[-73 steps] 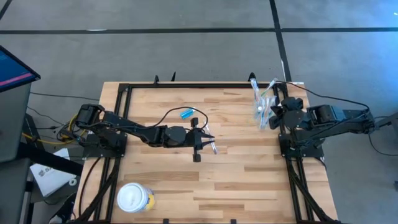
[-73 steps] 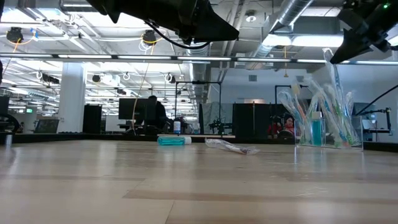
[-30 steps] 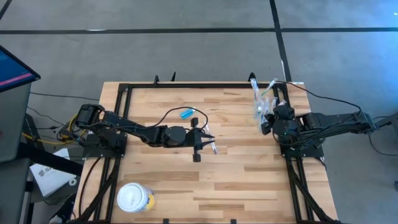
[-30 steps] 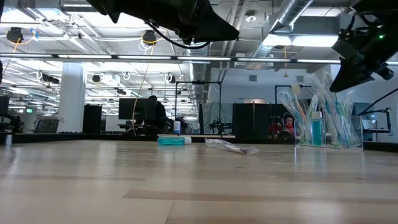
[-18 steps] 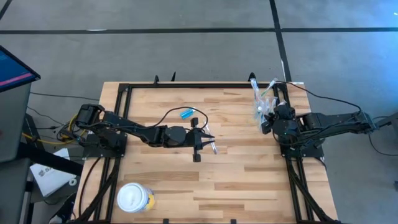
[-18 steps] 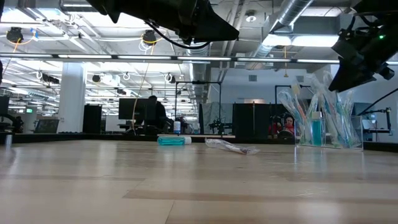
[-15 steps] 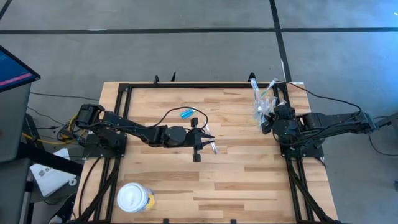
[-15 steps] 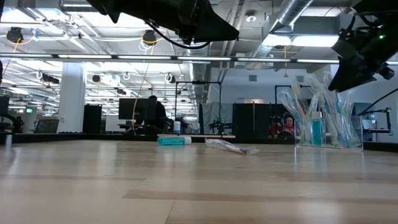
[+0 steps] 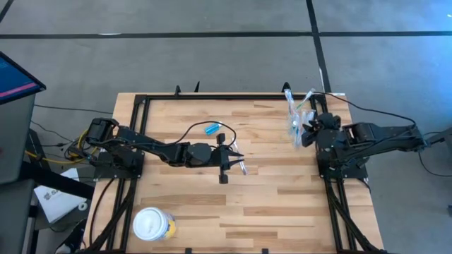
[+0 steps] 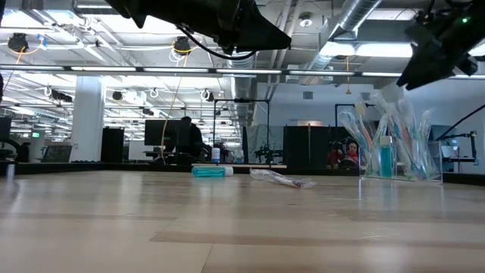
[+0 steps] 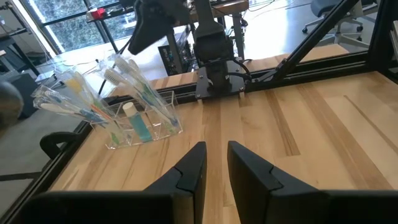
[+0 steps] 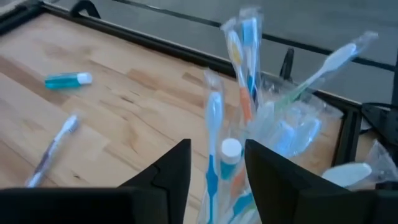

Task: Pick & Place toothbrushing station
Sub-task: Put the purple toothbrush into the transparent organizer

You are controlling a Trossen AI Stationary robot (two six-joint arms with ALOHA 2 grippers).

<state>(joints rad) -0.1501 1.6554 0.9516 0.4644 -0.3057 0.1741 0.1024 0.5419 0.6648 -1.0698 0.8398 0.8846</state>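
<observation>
Mostly done, not finished. Clear holder [image 11: 142, 127] at the desk's [image 9: 282, 204] far right corner already carries a fan of wrapped toothbrushes [image 12: 245, 50] plus one blue tube with white cap [image 12: 230, 152] standing inside.

Still loose on the desk: one wrapped toothbrush [image 10: 282, 179] lying flat mid-desk, and a second blue tube [image 9: 212, 128] toward the far edge, left of centre (both well apart from the holder).

Right claw [image 12: 214, 165] is above the holder, fingers spread, nothing between them; looks like it just let go of something there, but that's a guess. Brush tips poke up between its fingers in the right wrist view.

Left claw [image 11: 212, 165] hovers mid-desk right by the loose toothbrush, fingers narrowly apart, not gripping anything I can see.

Look of the set: thin white, blue and pink brushes in clear crinkly wrappers, leaning outward at different angles, holder transparent and light. Likely easy to knock over.

Yellow tub [image 9: 153, 225] with white lid sits at the near edge, left side, not part of this.

Left to do: loose toothbrush, loose tube.
</observation>
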